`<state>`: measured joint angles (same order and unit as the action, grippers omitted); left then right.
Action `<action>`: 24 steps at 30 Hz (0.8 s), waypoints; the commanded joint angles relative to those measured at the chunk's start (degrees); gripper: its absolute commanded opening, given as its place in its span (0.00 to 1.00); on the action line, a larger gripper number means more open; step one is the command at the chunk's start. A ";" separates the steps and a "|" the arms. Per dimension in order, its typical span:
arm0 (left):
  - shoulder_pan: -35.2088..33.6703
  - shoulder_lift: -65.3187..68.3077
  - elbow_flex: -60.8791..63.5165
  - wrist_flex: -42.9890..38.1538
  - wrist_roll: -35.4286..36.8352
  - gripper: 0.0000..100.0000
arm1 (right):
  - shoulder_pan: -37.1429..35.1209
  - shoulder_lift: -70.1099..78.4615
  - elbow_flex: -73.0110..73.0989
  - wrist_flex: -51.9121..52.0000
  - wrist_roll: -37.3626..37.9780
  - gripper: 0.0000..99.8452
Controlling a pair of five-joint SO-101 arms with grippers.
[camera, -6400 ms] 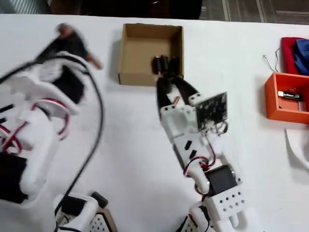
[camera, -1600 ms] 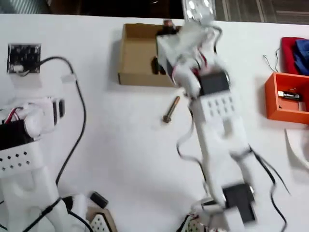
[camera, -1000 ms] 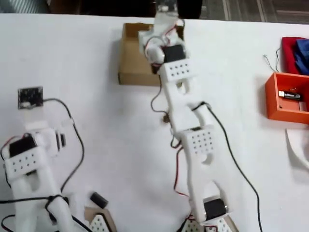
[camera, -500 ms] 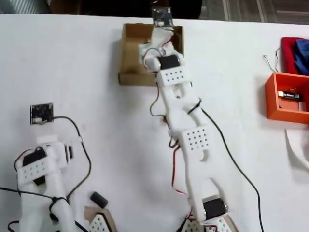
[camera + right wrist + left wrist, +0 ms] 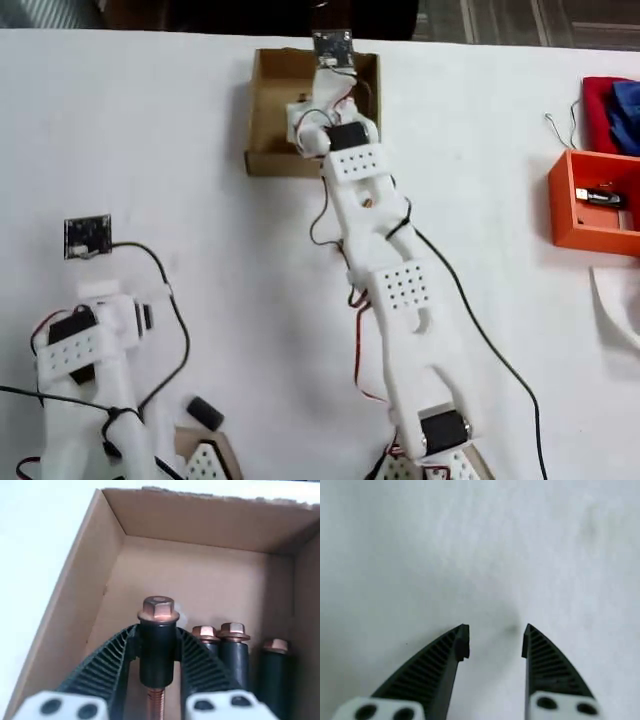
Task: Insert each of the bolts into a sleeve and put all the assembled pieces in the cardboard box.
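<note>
While the right gripper [image 5: 157,632] hangs over the cardboard box [image 5: 200,520], clamped on a sleeved bolt [image 5: 158,650], three more sleeved bolts [image 5: 232,652] sit just beside it toward one side wall, and bare cardboard lies toward the other. Left gripper [image 5: 493,642] gapes above bare white table [image 5: 470,540].

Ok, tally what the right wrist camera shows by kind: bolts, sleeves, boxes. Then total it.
Copper-coloured hex-head bolts: 4
Black cylindrical sleeves: 4
Brown cardboard box: 1
Total: 9
</note>
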<state>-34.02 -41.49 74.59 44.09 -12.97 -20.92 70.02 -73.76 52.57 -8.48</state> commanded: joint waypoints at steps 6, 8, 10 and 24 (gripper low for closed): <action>-0.26 -0.79 -0.22 -0.70 -0.09 0.20 | -0.75 -1.19 -3.87 0.31 -0.62 0.02; -0.26 -0.79 -0.22 -0.70 -0.09 0.20 | -0.75 -1.19 -3.87 0.31 -0.62 0.02; -0.26 -0.79 -0.22 -0.70 -0.09 0.20 | -0.75 -1.10 -3.60 0.31 -0.62 0.02; -0.26 -0.79 -0.22 -0.70 -0.09 0.20 | -0.75 -0.92 0.70 0.22 -0.88 0.02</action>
<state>-34.02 -41.49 74.59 44.09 -12.97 -21.27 70.02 -73.23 52.84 -8.92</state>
